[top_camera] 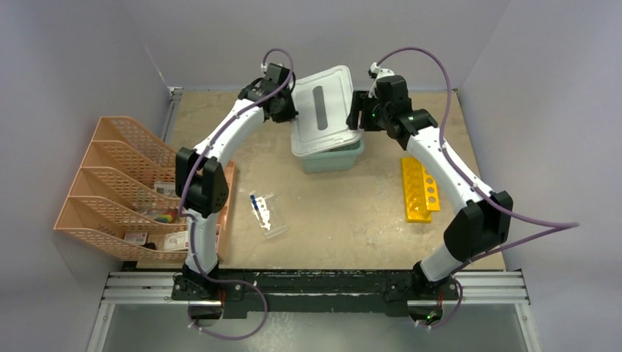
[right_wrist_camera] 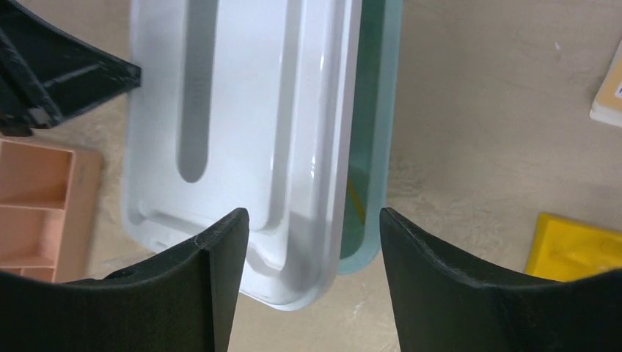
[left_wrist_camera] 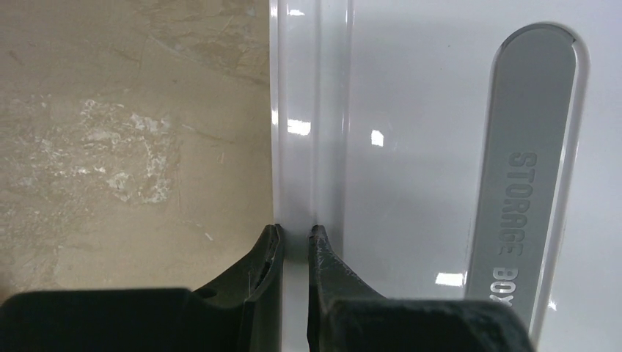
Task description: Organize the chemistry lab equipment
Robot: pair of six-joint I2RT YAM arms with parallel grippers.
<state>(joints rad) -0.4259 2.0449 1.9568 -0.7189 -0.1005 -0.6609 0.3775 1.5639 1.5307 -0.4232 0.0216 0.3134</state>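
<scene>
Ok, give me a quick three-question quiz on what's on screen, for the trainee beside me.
1. True or false: the left jaws are shut on the rim of the lid.
2. What colour is the rack lying to the right of the box? A yellow, B blue, C red.
3. Fill the gap: the right jaws stand ___, one on each side of the lid's edge.

Key: 1 true; 2 A; 3 open.
</scene>
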